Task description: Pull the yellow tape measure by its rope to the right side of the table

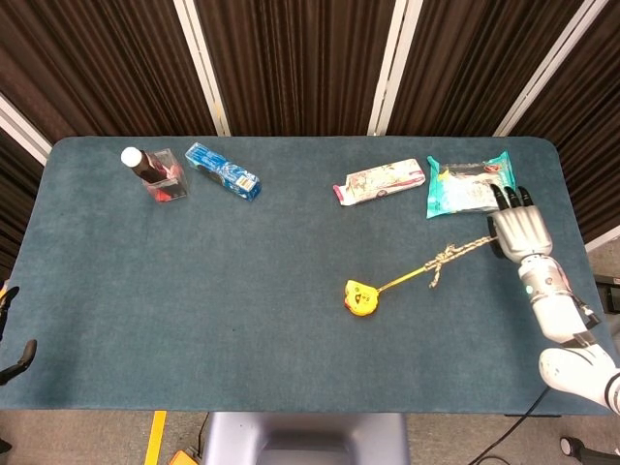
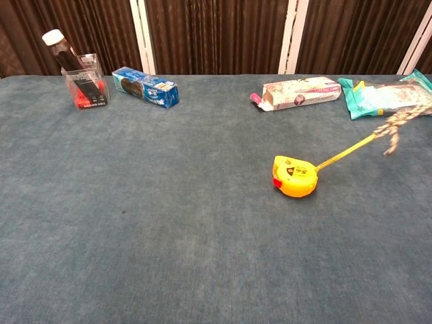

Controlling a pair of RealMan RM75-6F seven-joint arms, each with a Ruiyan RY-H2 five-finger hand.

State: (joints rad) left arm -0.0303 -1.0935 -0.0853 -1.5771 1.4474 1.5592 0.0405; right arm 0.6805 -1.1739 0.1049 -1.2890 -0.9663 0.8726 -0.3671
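The yellow tape measure [image 1: 359, 297] [image 2: 294, 177] lies on the blue table, right of centre. Its yellow tape runs up and to the right into a knotted braided rope [image 1: 455, 254] [image 2: 398, 123]. My right hand [image 1: 520, 230] holds the far end of the rope near the table's right edge, fingers curled over it; the rope is taut and raised off the surface. In the chest view the hand is out of frame past the right border. My left hand is seen only at the left edge of the head view.
A teal snack pack [image 1: 472, 186] [image 2: 385, 96] lies just beyond my right hand. A white pouch [image 1: 380, 181] [image 2: 295, 92] sits left of it. At the far left stand a blue box [image 1: 223, 170] [image 2: 145, 86] and a clear holder with a bottle [image 1: 157, 174] [image 2: 77, 81].
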